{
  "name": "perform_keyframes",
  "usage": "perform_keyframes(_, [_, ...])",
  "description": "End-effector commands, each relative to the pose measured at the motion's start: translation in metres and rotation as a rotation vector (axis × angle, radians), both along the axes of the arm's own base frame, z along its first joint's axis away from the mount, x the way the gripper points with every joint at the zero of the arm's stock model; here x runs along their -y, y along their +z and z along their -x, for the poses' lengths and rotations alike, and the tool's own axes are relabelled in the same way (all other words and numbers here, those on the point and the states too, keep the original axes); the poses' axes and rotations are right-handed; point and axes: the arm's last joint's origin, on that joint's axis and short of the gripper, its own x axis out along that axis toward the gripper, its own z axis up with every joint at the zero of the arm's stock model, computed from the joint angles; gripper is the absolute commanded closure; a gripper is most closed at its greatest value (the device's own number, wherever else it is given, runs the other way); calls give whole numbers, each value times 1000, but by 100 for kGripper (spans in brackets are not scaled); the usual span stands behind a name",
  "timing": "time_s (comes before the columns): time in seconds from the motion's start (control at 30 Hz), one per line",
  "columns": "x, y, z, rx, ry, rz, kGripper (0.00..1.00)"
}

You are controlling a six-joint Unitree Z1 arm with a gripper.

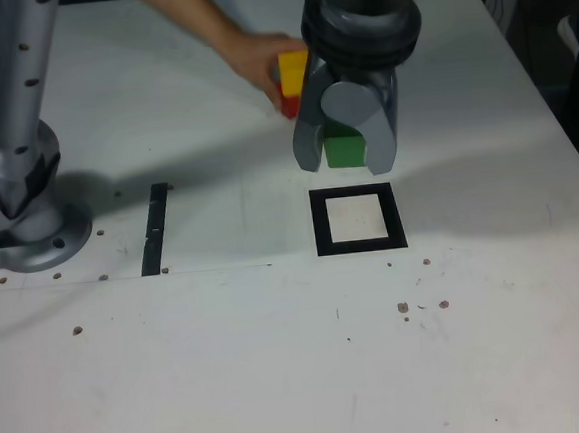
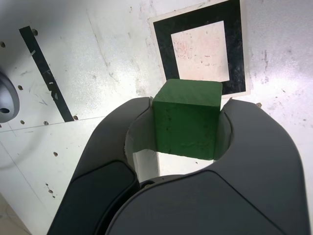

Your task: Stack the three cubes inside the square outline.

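Green cube [image 2: 187, 120]: small, plain, flat-faced, sharp-edged. Judged rigid and light; faces look matte, so slip seems unlikely under a modest squeeze. Best hold is across two opposite side faces, around mid-height, leaving the underside free for a flat landing.

Gripper [image 1: 346, 152]: jaws pinching the green cube on its two opposite sides; the wrist view shows both curved jaws in contact with the faces and the cube squared between them, not skewed.

Location: the cube is carried clear of the table [image 1: 281, 358], just beyond the far edge of the square outline [image 1: 358, 219] in the exterior view, not yet over its white centre. The outline is empty.

Arm pose: the wrist hangs above the cube with the jaws pointing down at the table, slightly tilted toward the outline. Arm base sits at the exterior view's left.

Other cubes: a person's hand [image 1: 252, 59] reaches in from the far side and holds the yellow cube [image 1: 294, 70] resting on the red cube [image 1: 289, 104], just beside the gripper on the exterior view's left.

Black strip [image 1: 156, 227] lies well apart from the outline; irrelevant
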Motion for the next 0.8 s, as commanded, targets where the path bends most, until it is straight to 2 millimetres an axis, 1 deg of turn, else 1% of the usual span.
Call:
perform_keyframes(0.0, [0,-4,-1,-25,-5,-3,81])
perform_keyframes(0.23, [3,-13,-10,-39,-8,7,81])
perform_keyframes(0.47, [4,-18,-13,-52,-13,7,81])
perform_keyframes(0.57, [6,-26,-22,-57,-26,10,81])
perform_keyframes(0.77, [12,-41,-46,-50,-70,21,78])
